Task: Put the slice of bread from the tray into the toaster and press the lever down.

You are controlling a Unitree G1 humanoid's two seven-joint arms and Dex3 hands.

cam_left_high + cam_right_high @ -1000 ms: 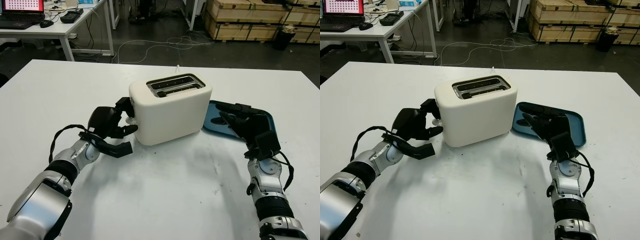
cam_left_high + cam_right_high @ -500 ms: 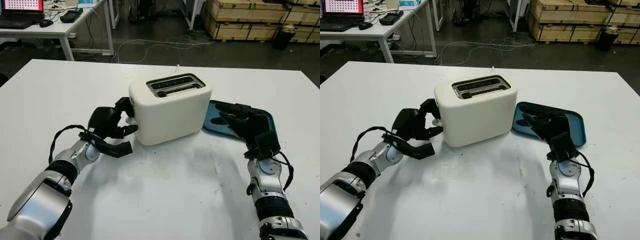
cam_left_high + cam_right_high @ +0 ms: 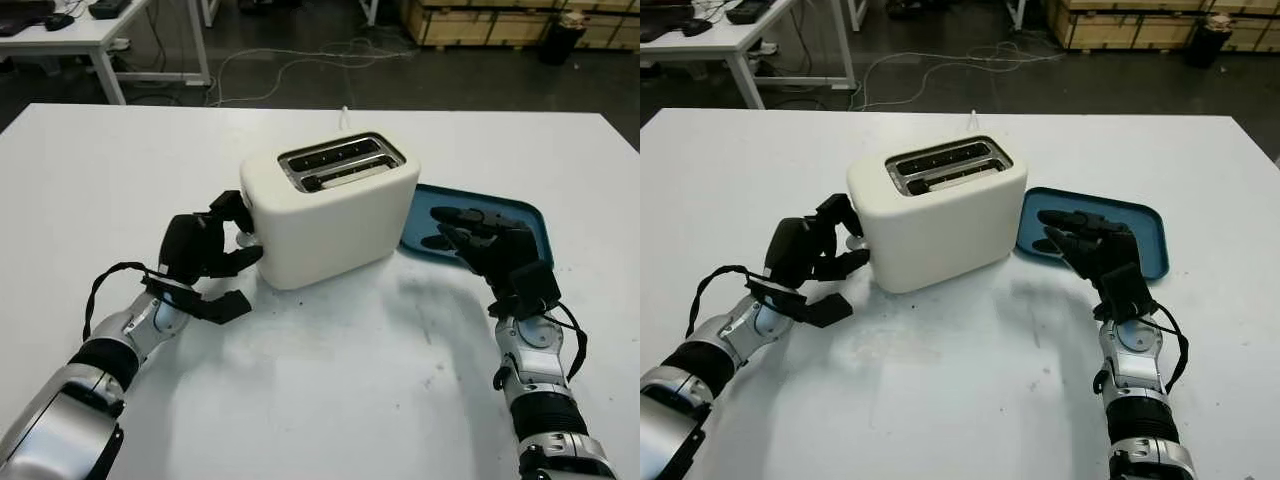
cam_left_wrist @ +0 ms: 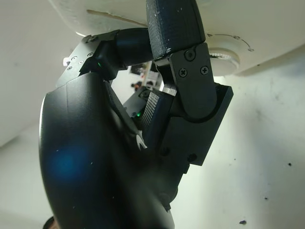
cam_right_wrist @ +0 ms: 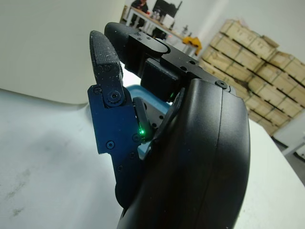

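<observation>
While one left hand (image 3: pixel 205 262) curls at one toaster (image 3: pixel 330 205); one right hand (image 3: pixel 478 240), holding nothing, hovers over one tray (image 3: pixel 528 216).

left hand (image 3: pixel 205 262) black | forearms silver (black cables looped) | green LED

A white table (image 3: pixel 300 400) fills the near scene. Beyond its far edge lies a dark floor with loose white cables (image 3: pixel 290 62) trailing across it. At far left stands another white table (image 3: pixel 70 35) on white legs. At far right sit stacked wooden pallets (image 3: pixel 480 20), with a dark bin (image 3: pixel 553 42) just beside them.
</observation>
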